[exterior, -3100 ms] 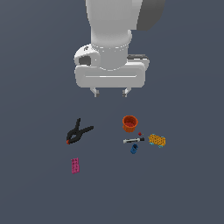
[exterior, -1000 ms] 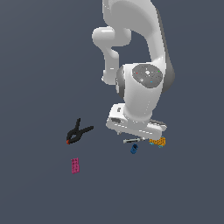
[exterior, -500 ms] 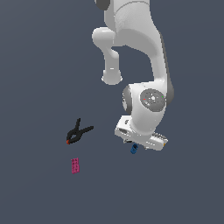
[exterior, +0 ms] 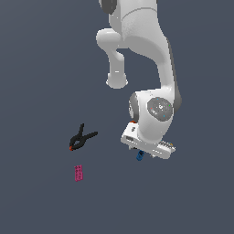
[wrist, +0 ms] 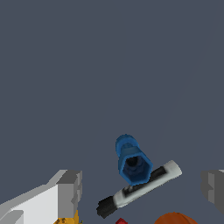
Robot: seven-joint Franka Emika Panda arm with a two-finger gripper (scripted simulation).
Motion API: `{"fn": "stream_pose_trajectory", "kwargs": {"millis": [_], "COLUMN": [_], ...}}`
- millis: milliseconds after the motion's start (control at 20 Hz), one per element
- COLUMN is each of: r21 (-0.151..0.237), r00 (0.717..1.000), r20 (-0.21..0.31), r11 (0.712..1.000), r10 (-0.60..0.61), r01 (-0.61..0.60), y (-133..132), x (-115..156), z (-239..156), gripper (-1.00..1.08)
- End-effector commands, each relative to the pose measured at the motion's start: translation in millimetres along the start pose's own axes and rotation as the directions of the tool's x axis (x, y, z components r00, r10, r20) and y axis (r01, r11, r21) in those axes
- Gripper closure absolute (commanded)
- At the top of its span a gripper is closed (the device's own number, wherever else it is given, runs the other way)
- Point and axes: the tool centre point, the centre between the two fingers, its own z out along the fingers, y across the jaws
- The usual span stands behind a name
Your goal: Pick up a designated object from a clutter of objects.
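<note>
The designated object, a small dark-blue spool point(wrist: 131, 159), lies on the grey floor with one end facing the wrist camera. In the exterior view most of the spool point(exterior: 140, 156) shows just below the white hand point(exterior: 148, 145). A black-and-white marker point(wrist: 140, 189) lies close beside the spool. My gripper point(wrist: 142, 188) is open, its grey fingertips point(wrist: 70, 189) far apart on either side of the marker, with the spool just beyond the line between them. Nothing is held.
The orange cup's rim point(wrist: 175, 218) and an orange-yellow studded block point(wrist: 69, 218) sit at the wrist picture's edge, close to the fingers. In the exterior view a black spring clamp point(exterior: 82, 138) and a pink flat brick point(exterior: 78, 172) lie apart on the exterior view's left.
The arm has come down from high above onto the cluster. Its hand now covers the cup, marker and studded block in the exterior view. Clamp and brick have not moved.
</note>
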Motion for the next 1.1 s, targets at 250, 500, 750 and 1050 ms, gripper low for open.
{"fn": "stream_pose_trajectory", "kwargs": {"millis": [250,500,750,1050], "r21": [0.0,0.0,0.0,0.0], "r00": [1.0,1.0,1.0,1.0], "r20": [0.0,0.0,0.0,0.0], "r11": [1.0,1.0,1.0,1.0], "r10": [0.002,0.004,0.004,0.004], "r01": [-0.002,-0.004,-0.004,-0.004], "y": [0,0,0,0], "x": [-1,0,0,0], "z": [34,48,48,48], "gripper": [-0.92,-0.92,1.08,1.08]}}
